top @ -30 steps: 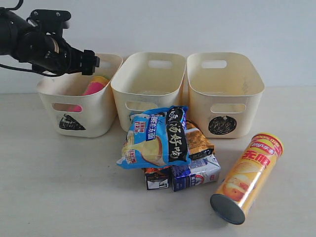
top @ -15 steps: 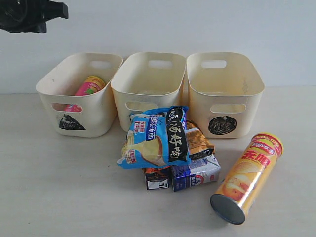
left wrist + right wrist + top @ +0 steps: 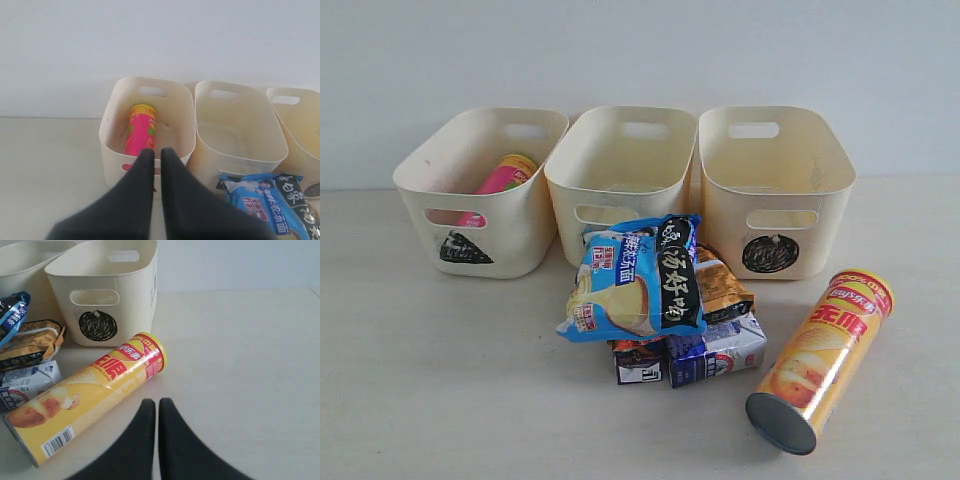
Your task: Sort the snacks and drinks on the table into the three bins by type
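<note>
Left gripper [image 3: 156, 150]: jaws together, holding nothing.
Right gripper [image 3: 152, 402]: jaws together, holding nothing, near yellow tube [image 3: 85, 392].
Pink tube [image 3: 503, 177]: inside triangle bin [image 3: 520, 225].
Yellow tube: on its side on table [image 3: 440, 380], right of pile.
Blue bag [image 3: 635, 280]: atop orange bag [image 3: 725, 290] and 2 cartons [image 3: 715, 355], before middle bin [image 3: 620, 190].

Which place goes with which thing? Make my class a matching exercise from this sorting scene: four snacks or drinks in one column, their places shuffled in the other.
Things
1. pink chip tube
2. yellow-orange chip tube with a silver end
3. blue-black crinkly bag
4. blue-and-white gabled carton

Places
a. lying on the pale table near the circle-marked bin
b. on top of the pile in front of the middle bin
c. inside the triangle-marked cream plastic bin
d. at the pile's near edge, beside the orange-and-black box

Pairs: 1-c, 2-a, 3-b, 4-d
</note>
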